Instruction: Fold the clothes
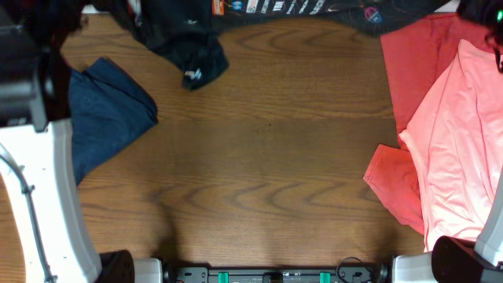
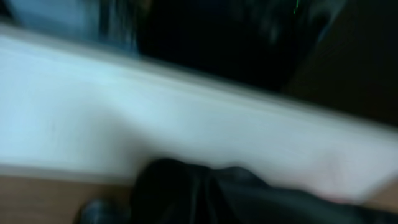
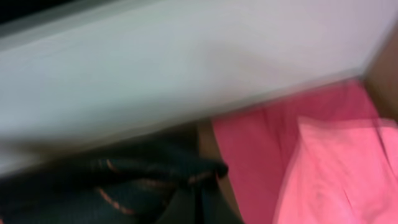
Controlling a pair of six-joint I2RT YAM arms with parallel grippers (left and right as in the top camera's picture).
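- The black jersey (image 1: 196, 47) is held up in the air by both hands at the far side, from 11 o'clock to 1 o'clock. Its strip of sponsor logos (image 1: 267, 6) sits right at 12 o'clock.
- One dark fold of the jersey droops inward at 11 o'clock, with a small white tag (image 1: 192, 76) at its tip.
- A navy garment (image 1: 110, 110) is crumpled at 9 to 10 o'clock, just beside the white left arm (image 1: 35, 181) and apart from the jersey's fold.
- A coral-red shirt (image 1: 409, 86) is spread at 3 o'clock. A lighter pink shirt (image 1: 464, 141) lies on top of it and reaches toward 4 o'clock, near the right arm (image 1: 491, 236).
- Left hand: the wrist view is heavily blurred and shows a pale band with dark cloth below it. The fingers are shut on the black jersey.
- Right hand: this view is blurred too. The orange-lined jersey sits at 7 o'clock in it and the pink shirts at 4 o'clock. The fingers are shut on the jersey.
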